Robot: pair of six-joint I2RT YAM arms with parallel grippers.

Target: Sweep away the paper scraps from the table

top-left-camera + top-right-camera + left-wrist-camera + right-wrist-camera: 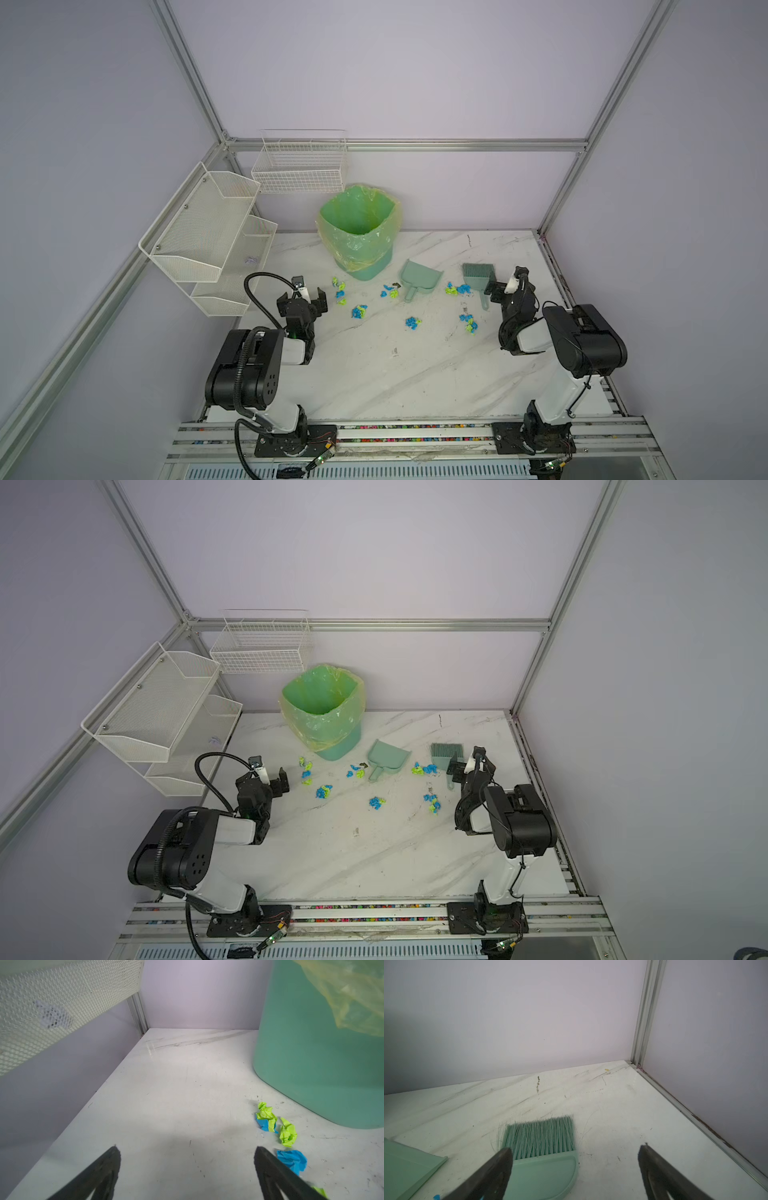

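White marble desk (374,374), paper scraps (359,311) strewn mid-desk between my arms. The brush (478,275) lies just inboard of my right gripper (507,280), handle toward me. Jaws spread, empty; left gripper (303,296) likewise, farther off.

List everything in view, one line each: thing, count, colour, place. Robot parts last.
paper scraps: many, bright blue and lime green, in small clusters across the middle of the table
table: one, white marble pattern with grey veins
bin: one, green with a yellow-green liner, back of the table
dustpan: one, pale green, right of the bin
brush: one, pale green, right of the dustpan
mesh shelves: one unit, white, left wall
small wad: one, whitish, on a mesh shelf
wire basket: one, white, back wall
left arm: black and white, jaws open, empty, near the leftmost scraps
right arm: black and white, jaws open, empty, beside the brush
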